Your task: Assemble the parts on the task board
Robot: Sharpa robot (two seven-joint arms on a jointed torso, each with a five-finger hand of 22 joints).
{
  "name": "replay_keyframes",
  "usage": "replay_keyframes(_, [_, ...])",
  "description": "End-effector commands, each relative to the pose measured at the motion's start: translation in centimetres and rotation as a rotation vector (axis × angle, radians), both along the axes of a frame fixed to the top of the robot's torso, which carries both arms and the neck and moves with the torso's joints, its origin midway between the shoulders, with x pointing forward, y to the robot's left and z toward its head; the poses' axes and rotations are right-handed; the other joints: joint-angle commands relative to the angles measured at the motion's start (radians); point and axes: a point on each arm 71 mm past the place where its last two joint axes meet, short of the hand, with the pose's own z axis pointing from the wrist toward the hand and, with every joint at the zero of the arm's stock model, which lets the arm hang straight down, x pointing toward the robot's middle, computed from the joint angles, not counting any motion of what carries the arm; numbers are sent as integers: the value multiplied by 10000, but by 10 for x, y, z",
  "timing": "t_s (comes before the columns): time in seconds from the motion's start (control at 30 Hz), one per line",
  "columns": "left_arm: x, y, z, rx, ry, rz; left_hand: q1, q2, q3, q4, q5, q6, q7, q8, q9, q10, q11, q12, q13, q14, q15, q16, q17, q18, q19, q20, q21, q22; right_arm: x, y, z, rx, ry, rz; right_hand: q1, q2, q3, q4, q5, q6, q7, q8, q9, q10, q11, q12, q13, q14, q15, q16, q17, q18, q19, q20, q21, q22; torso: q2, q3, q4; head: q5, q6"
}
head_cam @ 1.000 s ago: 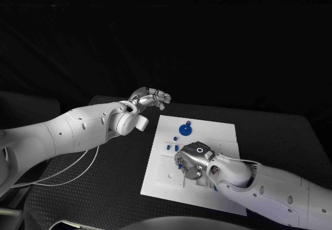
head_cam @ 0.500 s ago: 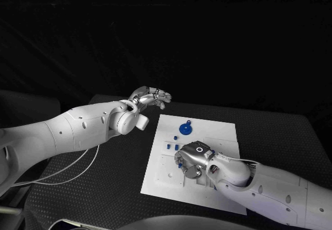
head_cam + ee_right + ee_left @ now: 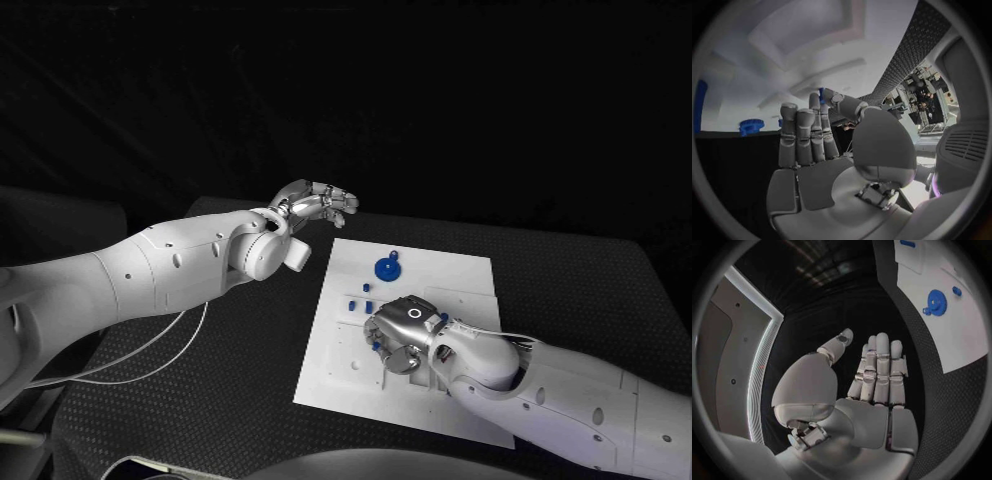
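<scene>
- Two hands in play: your right hand [image 3: 405, 335] sits low over the middle of the task board [image 3: 433, 272]; your left hand [image 3: 315, 204] hangs off the board's far left corner, above the bench [image 3: 231, 370].
- Right hand: the wrist view shows a small blue part [image 3: 821, 93] pinched between thumb and fingertip, other fingers [image 3: 798, 130] straight. Grasp looks light.
- Left hand: fingers [image 3: 879, 365] extended, released, nothing in them.
- Step in hand, as I judge it: seating that pinched part in a recess. Lower it straight down, keep it upright, let go only once it bottoms out.
- Blue gear [image 3: 385, 268] lies flat on the far part of the board; small blue pegs [image 3: 361, 305] lie just beside your right hand.
- Board: white, rigid, matte, with shallow cut recesses. Bench surface: black, finely dotted weave. Parts look like hard smooth plastic; gear rim toothed.
</scene>
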Motion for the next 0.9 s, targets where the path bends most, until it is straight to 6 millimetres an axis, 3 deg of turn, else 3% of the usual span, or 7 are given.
replay_keyframes(0.03, [0,-3,1,-117,-3,-93,1,87,-1,-48,33,-76,26,65,-15,-62,-8,-28,-13,60,5,-60,11,85,82,4,-52,13,-3,1,-6,-517,163,191,40,58,54,-24,64,68,15,8,3,63,22,-46,3,-2,-61,-10,6,533,26,-6,27,176,1,-1,-6,-5,-14])
replay_keyframes(0.5, [0,-4,1,-129,35,-152,-1,85,-2,-52,32,-86,29,64,-18,-72,-5,-30,-15,57,7,-73,20,84,82,5,-64,18,-5,3,-12,-403,446,158,-69,63,32,-40,80,-73,78,-91,-6,-70,80,-182,-39,-70,-3,-120,-37,533,-30,16,-17,161,-3,4,-10,-1,-27])
replay_keyframes(0.7, [0,-3,1,-114,64,-140,-3,82,-4,-54,31,-93,31,62,-21,-80,-2,-33,-17,54,9,-80,24,83,81,6,-69,21,-3,-6,-10,-49,324,-151,-661,-790,-598,-7,246,-1231,577,-733,-257,-1288,522,-924,-401,-209,437,-268,-143,533,-175,103,-74,175,-3,0,-15,-9,-8])
replay_keyframes(0.8, [0,-1,0,-99,81,-120,-7,79,-6,-55,31,-101,35,59,-23,-87,1,-36,-19,52,10,-85,27,83,82,7,-73,23,-4,-10,-7,66,187,-303,-933,-841,-1255,-412,412,-1753,808,-990,-377,-1960,781,-1139,-642,-370,690,-301,-160,533,-379,156,-137,186,-2,1,-16,-11,-6])
replay_keyframes(0.9, [0,0,0,-92,81,-105,-11,73,-9,-56,30,-112,38,55,-26,-96,4,-39,-21,50,12,-91,31,82,81,8,-78,25,-5,-16,-2,317,-2,-427,-1040,-859,-1703,-527,481,-1879,852,-1009,-389,-2476,962,-1107,-868,-522,854,-300,-166,533,-549,217,-202,181,-5,8,-12,-34,29])
